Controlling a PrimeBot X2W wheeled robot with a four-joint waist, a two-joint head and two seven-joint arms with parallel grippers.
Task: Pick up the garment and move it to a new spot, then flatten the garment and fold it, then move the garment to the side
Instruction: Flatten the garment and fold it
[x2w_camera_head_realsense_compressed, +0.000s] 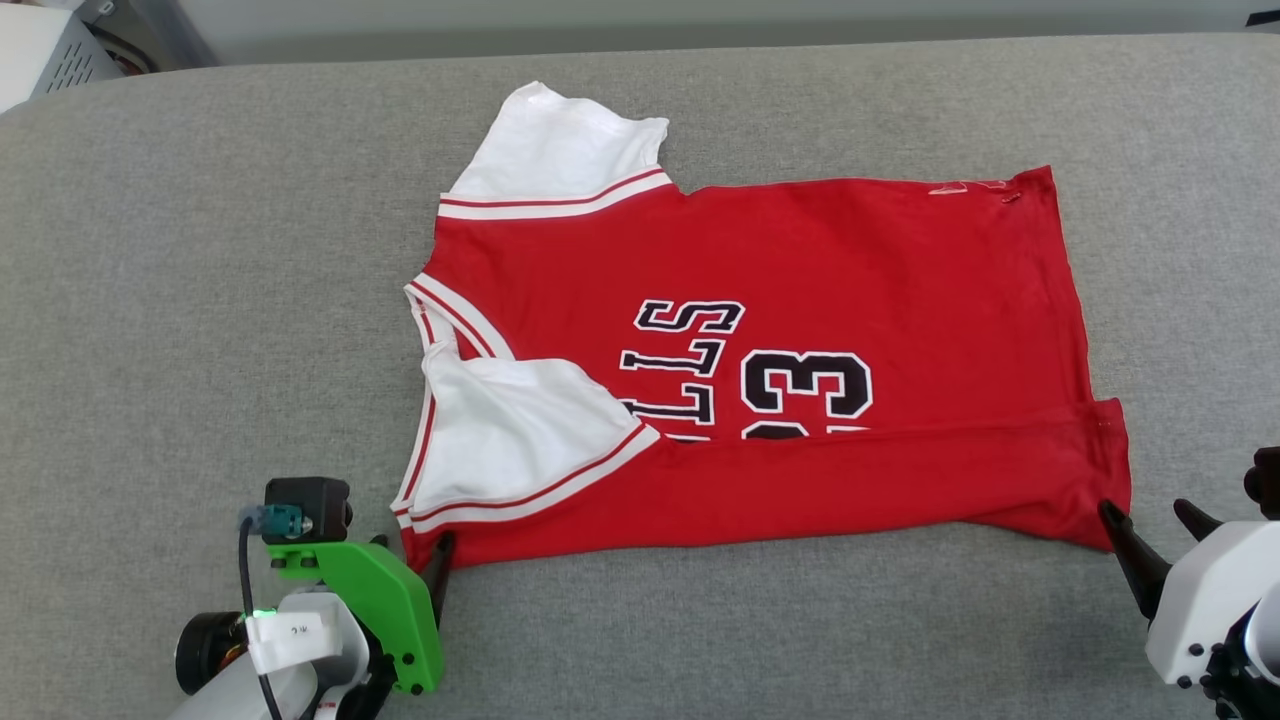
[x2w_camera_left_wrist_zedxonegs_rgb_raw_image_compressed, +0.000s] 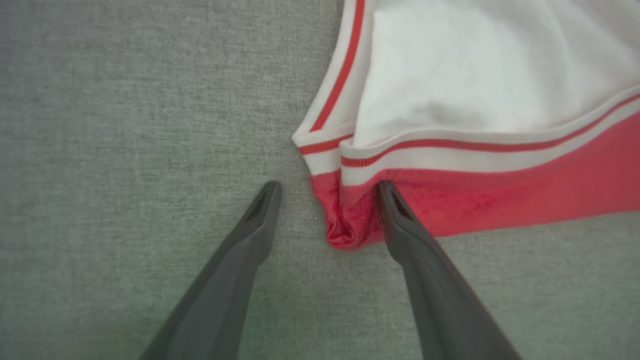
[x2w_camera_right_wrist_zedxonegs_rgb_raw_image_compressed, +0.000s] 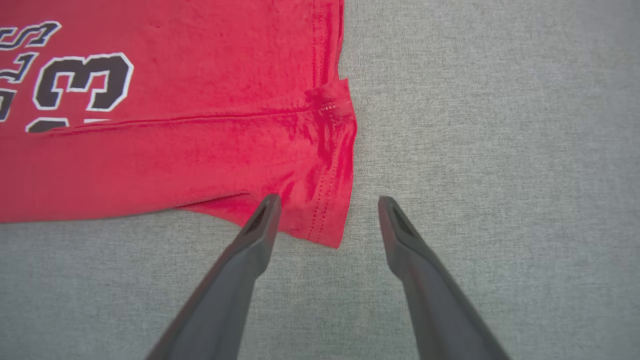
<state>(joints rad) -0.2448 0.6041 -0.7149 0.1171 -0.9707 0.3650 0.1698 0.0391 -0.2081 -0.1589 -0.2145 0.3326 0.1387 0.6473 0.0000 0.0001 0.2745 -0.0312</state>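
Folding looks partly done, by our reading. We see the garment (x2w_camera_head_realsense_compressed: 760, 300) spread across the middle of the grey table (x2w_camera_head_realsense_compressed: 200, 300), collar (x2w_camera_head_realsense_compressed: 455, 315) toward the robot's left and hem toward its right, chest print facing up. Its near long edge is turned up over the front as a red band (x2w_camera_head_realsense_compressed: 800, 490). That band covers the lower part of the lettering (x2w_camera_head_realsense_compressed: 685, 350) and of the number (x2w_camera_head_realsense_compressed: 810, 385). The near sleeve (x2w_camera_head_realsense_compressed: 510, 430) lies folded in over the chest. The far sleeve (x2w_camera_head_realsense_compressed: 560, 140) sticks out flat beyond the far edge, not folded in.

So we judge the pick-up, the move and the flattening finished, and the first lengthwise fold laid. Left to do, as far as we can tell, are the far side with its sleeve, a fold across the length, and then shifting the bundle to the side.

The left gripper (x2w_camera_left_wrist_zedxonegs_rgb_raw_image_compressed: 328, 187) sits at the near collar-side corner with its jaws wide. One finger (x2w_camera_left_wrist_zedxonegs_rgb_raw_image_compressed: 235, 270) is over bare table, and the other is at the edge of the red band, just under the striped trim. The right gripper (x2w_camera_right_wrist_zedxonegs_rgb_raw_image_compressed: 328, 201) is at the near hem corner (x2w_camera_right_wrist_zedxonegs_rgb_raw_image_compressed: 330, 225), jaws equally wide, with one fingertip at the cloth's edge and the other over bare table. Neither pair is closed on cloth, and nothing is lifted.
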